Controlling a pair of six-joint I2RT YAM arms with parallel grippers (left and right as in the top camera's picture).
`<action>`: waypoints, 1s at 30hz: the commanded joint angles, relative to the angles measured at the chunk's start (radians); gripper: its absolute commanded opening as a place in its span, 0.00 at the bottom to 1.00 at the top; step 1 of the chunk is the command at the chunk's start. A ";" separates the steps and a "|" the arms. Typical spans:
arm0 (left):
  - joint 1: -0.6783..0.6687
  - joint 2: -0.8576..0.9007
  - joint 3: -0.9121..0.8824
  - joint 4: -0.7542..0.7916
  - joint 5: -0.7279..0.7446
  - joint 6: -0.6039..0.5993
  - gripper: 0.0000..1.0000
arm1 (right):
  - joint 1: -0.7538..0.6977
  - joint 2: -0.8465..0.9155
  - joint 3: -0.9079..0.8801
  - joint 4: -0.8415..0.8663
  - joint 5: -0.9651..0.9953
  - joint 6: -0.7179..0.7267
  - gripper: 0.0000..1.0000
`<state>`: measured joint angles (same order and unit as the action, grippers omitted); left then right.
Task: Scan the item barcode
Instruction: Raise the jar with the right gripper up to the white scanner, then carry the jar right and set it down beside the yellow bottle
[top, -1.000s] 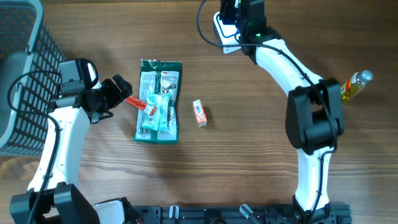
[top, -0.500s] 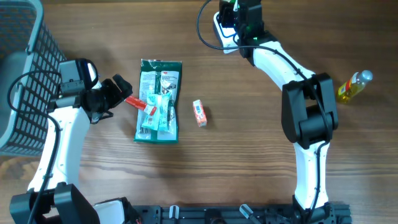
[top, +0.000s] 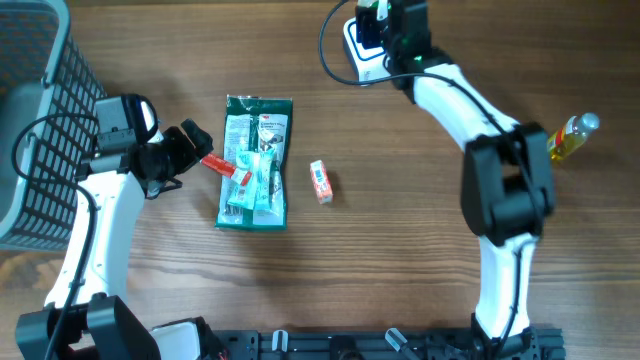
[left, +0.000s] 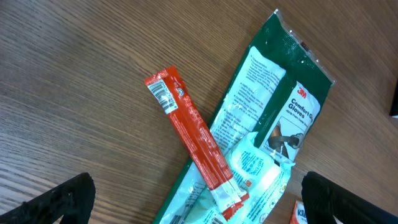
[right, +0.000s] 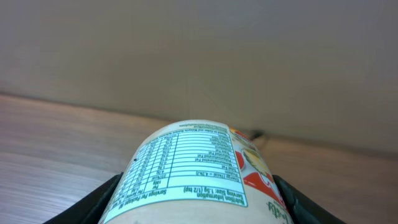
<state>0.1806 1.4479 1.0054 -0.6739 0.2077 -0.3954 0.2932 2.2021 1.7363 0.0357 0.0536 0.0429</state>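
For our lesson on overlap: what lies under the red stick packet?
The red stick packet rests its barcode end on bare table; its lower half crosses the green glove pack and a pale sachet, hiding print beneath.

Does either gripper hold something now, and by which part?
The right gripper holds a round labelled container by its opposite sides. The left gripper is open and holds nothing.

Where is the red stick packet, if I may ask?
Overhead, left of centre, the red stick packet overlaps the green gloves pack, beside the left gripper.
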 joint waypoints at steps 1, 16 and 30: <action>0.001 -0.006 0.010 0.003 0.005 -0.006 1.00 | -0.003 -0.315 0.029 -0.075 0.013 -0.069 0.04; 0.001 -0.006 0.010 0.003 0.005 -0.006 1.00 | -0.149 -0.502 -0.172 -1.251 0.035 0.144 0.06; 0.001 -0.006 0.010 0.003 0.005 -0.006 1.00 | -0.296 -0.464 -0.669 -0.865 0.035 0.169 0.34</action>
<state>0.1806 1.4479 1.0054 -0.6739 0.2077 -0.3954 0.0113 1.7428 1.0954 -0.8486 0.0761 0.1978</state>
